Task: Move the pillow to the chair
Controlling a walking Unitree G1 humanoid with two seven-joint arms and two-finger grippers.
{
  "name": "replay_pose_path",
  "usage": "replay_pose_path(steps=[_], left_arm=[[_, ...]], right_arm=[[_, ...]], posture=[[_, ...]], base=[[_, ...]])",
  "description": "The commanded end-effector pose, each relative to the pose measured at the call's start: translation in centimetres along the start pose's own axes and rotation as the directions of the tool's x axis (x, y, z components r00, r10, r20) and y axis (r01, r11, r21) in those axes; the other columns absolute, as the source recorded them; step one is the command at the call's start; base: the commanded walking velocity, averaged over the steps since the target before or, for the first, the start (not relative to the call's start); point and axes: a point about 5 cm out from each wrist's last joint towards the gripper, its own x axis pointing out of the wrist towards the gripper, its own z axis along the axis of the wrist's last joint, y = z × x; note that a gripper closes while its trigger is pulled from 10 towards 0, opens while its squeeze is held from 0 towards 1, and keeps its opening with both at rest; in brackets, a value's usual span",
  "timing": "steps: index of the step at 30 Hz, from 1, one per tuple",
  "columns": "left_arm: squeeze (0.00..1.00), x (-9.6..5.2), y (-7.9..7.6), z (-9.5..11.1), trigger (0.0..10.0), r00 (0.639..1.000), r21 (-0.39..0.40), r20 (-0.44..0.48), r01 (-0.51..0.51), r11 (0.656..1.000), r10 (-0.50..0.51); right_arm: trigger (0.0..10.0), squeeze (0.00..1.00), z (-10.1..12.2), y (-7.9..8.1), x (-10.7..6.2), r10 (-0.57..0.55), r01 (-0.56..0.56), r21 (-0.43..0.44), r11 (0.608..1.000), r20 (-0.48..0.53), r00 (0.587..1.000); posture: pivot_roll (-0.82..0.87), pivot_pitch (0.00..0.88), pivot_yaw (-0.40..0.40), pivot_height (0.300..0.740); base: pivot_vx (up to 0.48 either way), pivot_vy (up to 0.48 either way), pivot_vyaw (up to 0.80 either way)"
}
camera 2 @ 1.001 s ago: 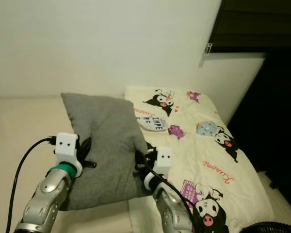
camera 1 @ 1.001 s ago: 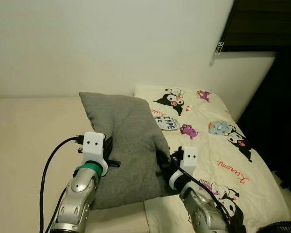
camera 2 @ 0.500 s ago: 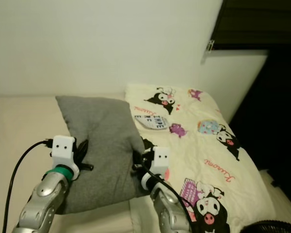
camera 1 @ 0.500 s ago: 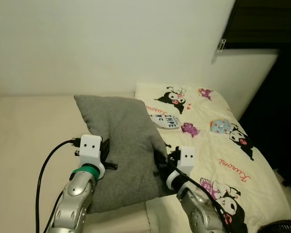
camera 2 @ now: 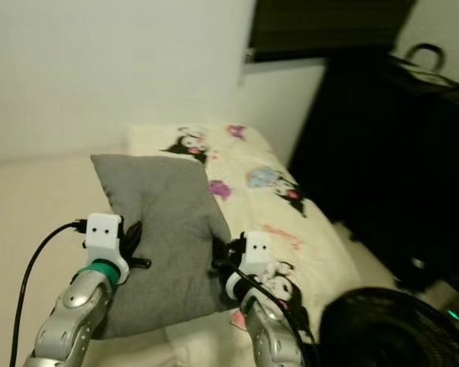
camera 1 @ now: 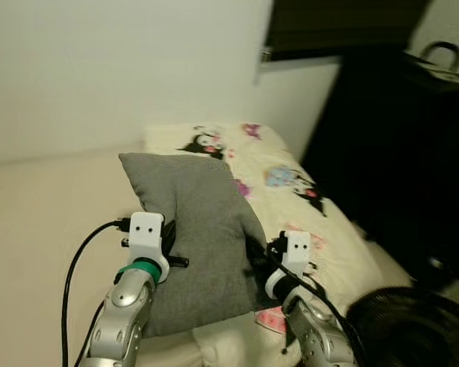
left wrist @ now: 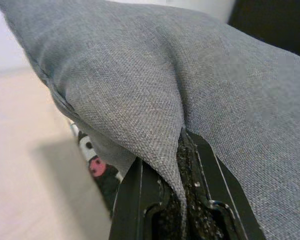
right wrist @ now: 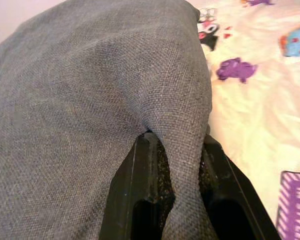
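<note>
My left gripper (left wrist: 182, 150) pinching the grey pillow (camera 1: 203, 222) at its left edge, my right gripper (right wrist: 177, 150) clamped on its right edge, patterned bed (camera 1: 291, 191) beyond my right gripper

Both arms are raised in front of me, forearms angled up and slightly inward. Left arm sits at about 7 o'clock in the head view, silver forearm with green wrist ring and a black cable looping off toward 8 o'clock. Left gripper (camera 1: 170, 243) has its black fingers (left wrist: 140, 200) pinched together on a fold of the pillow (camera 1: 199, 229) at its left edge. Right arm rises from about 5 o'clock, white wrist block tilted toward 11 o'clock. Right gripper (camera 1: 254, 256) is likewise clamped, its fingers (right wrist: 145, 185) squeezing a ridge of cloth at the right edge. Both wrists sit at roughly equal height.
</note>
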Motion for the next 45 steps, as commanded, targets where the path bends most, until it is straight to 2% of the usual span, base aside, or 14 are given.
replay_pose_path(steps=[1,8,12,16,21,26,34,41,45], left_arm=[[0.00,0.0,-0.2,1.4,10.0,0.997,0.001,0.077,0.006,1.000,-0.006],[0.00,0.4,-0.1,2.3,10.0,0.992,-0.015,0.124,0.013,1.000,-0.011],[0.00,0.5,-0.6,2.5,10.0,0.991,-0.015,0.131,0.042,0.999,-0.040],[0.00,0.7,-1.5,2.7,10.0,0.987,0.011,0.141,0.078,0.997,-0.079],[0.00,0.5,-1.7,3.1,10.0,0.984,0.021,0.154,0.089,0.996,-0.091],[0.00,0.5,-2.0,3.4,10.0,0.978,0.072,0.167,0.118,0.990,-0.129],[0.00,1.3,-1.7,3.6,10.0,0.983,0.057,0.148,0.102,0.993,-0.109],[0.00,1.7,-1.1,3.5,10.0,0.984,0.049,0.112,0.133,0.990,-0.138],[0.00,1.7,-1.2,3.5,10.0,0.983,0.043,0.108,0.141,0.989,-0.145]], right_arm=[[10.0,0.00,0.8,-0.2,-0.1,-0.008,0.008,-0.008,1.000,0.044,0.999],[10.0,0.00,1.3,-0.6,0.2,-0.028,0.027,0.009,1.000,0.058,0.998],[10.0,0.00,1.8,-0.7,0.3,-0.034,0.033,0.017,0.999,0.076,0.997],[10.0,0.00,2.2,-0.9,0.2,-0.043,0.041,0.020,0.999,0.095,0.995],[10.0,0.00,2.3,-1.0,0.0,-0.054,0.052,0.024,0.998,0.106,0.993],[10.0,0.00,2.4,-1.0,-0.1,-0.059,0.057,0.025,0.998,0.120,0.991],[10.0,0.00,1.3,-1.1,-0.4,-0.084,0.084,0.000,0.996,0.099,0.992],[10.0,0.00,0.3,-0.6,-0.9,-0.129,0.126,0.035,0.991,0.107,0.986],[10.0,0.00,0.4,-0.6,-0.9,-0.133,0.129,0.039,0.991,0.113,0.985]], posture=[[-0.02,0.014,0.003,0.740],[-0.03,0.006,0.003,0.740],[-0.03,0.004,0.006,0.740],[-0.04,0.011,0.013,0.740],[-0.03,0.009,0.012,0.740],[-0.04,0.006,0.019,0.740],[-0.02,0.000,0.077,0.740],[-0.02,0.000,0.138,0.740],[-0.02,0.000,0.141,0.740]], base=[[0.000,0.000,-0.80],[0.000,0.000,-0.80],[0.000,0.000,-0.80],[0.000,0.000,-0.80],[0.000,0.000,-0.80],[0.000,0.000,-0.80],[0.000,0.000,-0.80],[0.000,0.000,-0.80],[0.000,0.000,-0.80]])
